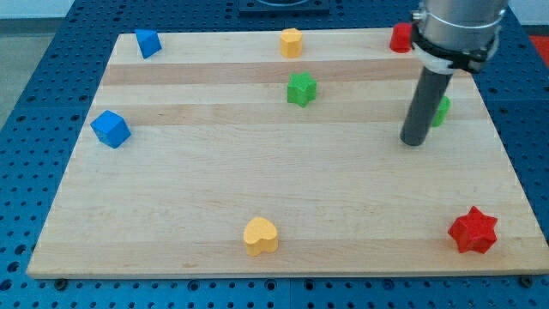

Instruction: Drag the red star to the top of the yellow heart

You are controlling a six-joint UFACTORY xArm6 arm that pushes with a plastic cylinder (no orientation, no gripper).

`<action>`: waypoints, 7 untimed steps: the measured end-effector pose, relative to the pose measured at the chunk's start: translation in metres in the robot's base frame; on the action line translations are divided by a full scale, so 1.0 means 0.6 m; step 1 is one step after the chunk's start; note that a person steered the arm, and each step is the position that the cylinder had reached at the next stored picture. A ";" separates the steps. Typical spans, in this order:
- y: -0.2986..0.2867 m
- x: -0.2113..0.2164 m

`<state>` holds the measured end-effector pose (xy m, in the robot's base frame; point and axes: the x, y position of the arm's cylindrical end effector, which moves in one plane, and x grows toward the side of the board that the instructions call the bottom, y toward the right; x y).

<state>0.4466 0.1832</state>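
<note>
Surface: a pale wooden board (283, 206) with lengthwise grain bands fills most of the frame. It rests on a blue perforated bench top (34, 103), visible along all four edges. Some grey background beyond the bench can be made out.

Containers: none seen; all items lie loose on the board.

Items on the board:
- Blue block (147, 43), angular, at the upper left corner.
- Blue cube (110, 129), near the left edge, mid-height.
- Yellow block (292, 42), shape unclear, at the top edge near centre.
- Green star (301, 88), just below that yellow block.
- Red block (400, 38), at the upper right, partly hidden behind the arm.
- Green block (442, 112), right of the rod and mostly hidden by it; shape cannot be told.
- Yellow heart (261, 235), near the bottom edge, slightly left of centre.
- Red star (473, 230), at the lower right corner of the board.

Arm: the grey arm body enters from the upper right. It carries a plain dark rod and no jaws, so there is nothing to open or close and nothing is gripped. My tip (414, 142) stands on the board in the right half, just beside the green block.

Task item: the red star lies well below my tip and somewhat to its right, not touching it. The yellow heart is well apart from the star, far to its left.
</note>
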 end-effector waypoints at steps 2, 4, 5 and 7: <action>0.074 0.080; 0.197 0.197; 0.206 0.261; 0.101 0.277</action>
<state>0.6128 0.2437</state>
